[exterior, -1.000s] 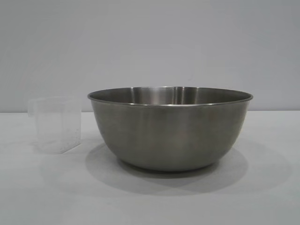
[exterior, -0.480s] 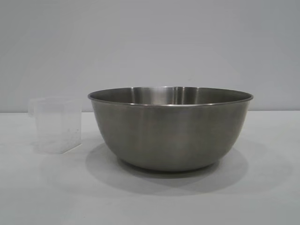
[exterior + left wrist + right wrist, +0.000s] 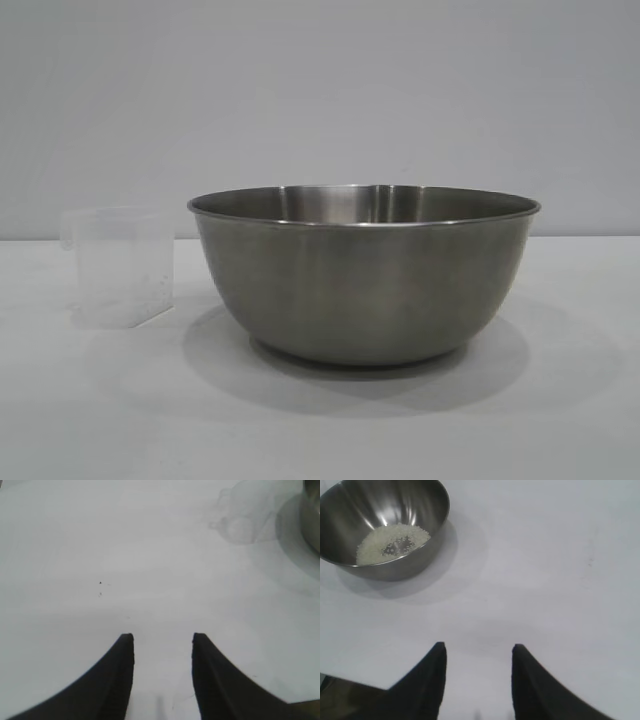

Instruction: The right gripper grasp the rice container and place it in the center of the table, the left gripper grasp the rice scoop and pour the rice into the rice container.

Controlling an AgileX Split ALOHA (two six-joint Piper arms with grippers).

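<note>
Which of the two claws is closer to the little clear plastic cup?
Left. The left gripper hangs open with the rice scoop ahead of it on the table; the right gripper's camera shows only the rice container.

A bare test bench in a lab-like room is seen: a plain white table [image 3: 320, 430] is set against a blank grey wall [image 3: 320, 90], with nothing homely around it. Only a steel bowl [image 3: 363, 275] and a clear plastic scoop [image 3: 120, 267] are laid out, staged as props rather than kitchenware in use.
</note>
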